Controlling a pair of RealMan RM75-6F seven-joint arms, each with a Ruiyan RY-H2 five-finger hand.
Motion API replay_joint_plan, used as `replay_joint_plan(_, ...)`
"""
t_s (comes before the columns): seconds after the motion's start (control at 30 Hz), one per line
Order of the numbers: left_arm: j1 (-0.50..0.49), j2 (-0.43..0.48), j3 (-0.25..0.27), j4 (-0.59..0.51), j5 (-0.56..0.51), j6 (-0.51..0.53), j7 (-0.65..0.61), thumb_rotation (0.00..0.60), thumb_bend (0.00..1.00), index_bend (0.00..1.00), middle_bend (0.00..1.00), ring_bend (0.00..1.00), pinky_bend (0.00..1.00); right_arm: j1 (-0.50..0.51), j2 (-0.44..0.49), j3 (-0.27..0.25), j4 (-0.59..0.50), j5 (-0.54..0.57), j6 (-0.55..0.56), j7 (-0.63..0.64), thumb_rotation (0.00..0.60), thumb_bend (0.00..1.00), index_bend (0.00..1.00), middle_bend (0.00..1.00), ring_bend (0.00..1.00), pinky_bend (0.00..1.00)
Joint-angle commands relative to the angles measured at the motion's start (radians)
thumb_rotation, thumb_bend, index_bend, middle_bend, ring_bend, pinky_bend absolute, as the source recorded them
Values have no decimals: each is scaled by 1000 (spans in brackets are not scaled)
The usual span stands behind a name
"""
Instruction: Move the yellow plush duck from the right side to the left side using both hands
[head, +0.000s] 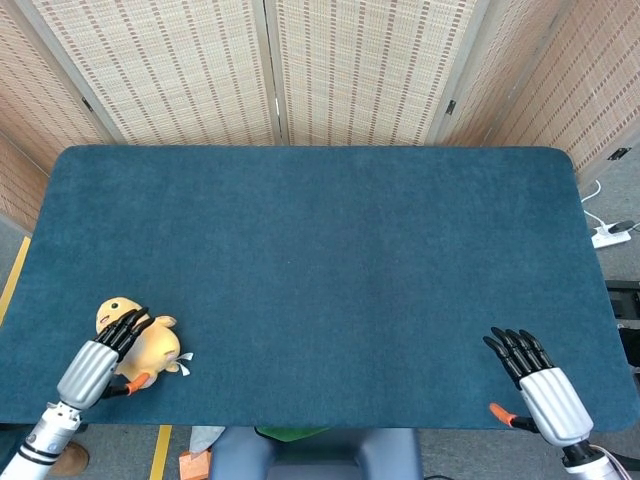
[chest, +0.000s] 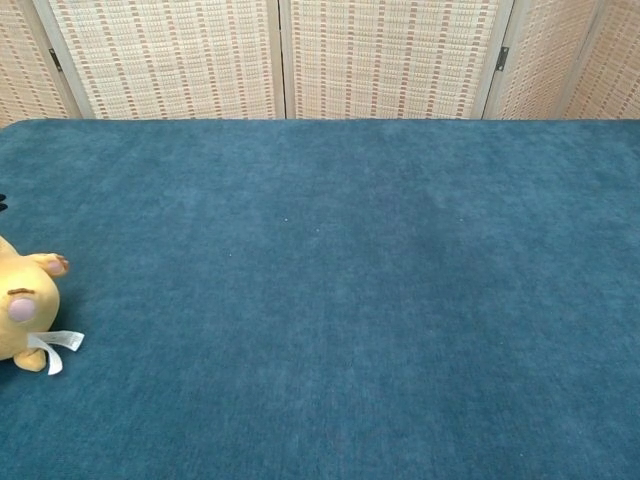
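The yellow plush duck (head: 155, 343) lies on its side on the blue table (head: 320, 240), near the front left corner. The chest view catches it at the left edge as the duck (chest: 22, 310), with a white tag sticking out. My left hand (head: 100, 362) is just left of the duck, its fingers stretched out straight against the duck's side without gripping it. My right hand (head: 535, 375) hovers above the front right edge of the table, fingers spread and holding nothing. Only my left hand's fingertips show in the chest view.
Woven folding screens (head: 270, 70) stand behind the table's far edge. A white power strip (head: 610, 236) lies on the floor off the right side. The table's front edge runs close to both hands.
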Motion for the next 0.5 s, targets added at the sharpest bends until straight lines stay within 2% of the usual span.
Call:
replay_joint_plan(0.03, 58, 131, 17, -191, -20, 51, 98, 600, 251, 0, 0, 0, 153, -1, 9, 10, -3, -12, 25, 7, 600, 111, 0, 0, 0, 0)
replay_joint_plan(0.27, 194, 275, -15, -458, -206, 109, 345, 600, 259, 0, 0, 0, 129, -23, 15, 88, -56, 36, 102, -108, 600, 110, 0, 0, 0, 0)
replay_joint_plan(0.37, 218, 288, -31, -499, -212, 141, 366, 600, 259, 0, 0, 0, 124, -34, 2, 112, -62, 70, 123, -109, 600, 110, 0, 0, 0, 0)
replay_joint_plan(0.5, 243, 293, -51, -498, -192, 189, 353, 600, 259, 0, 0, 0, 124, -36, 5, 122, -55, 89, 116, -111, 600, 111, 0, 0, 0, 0)
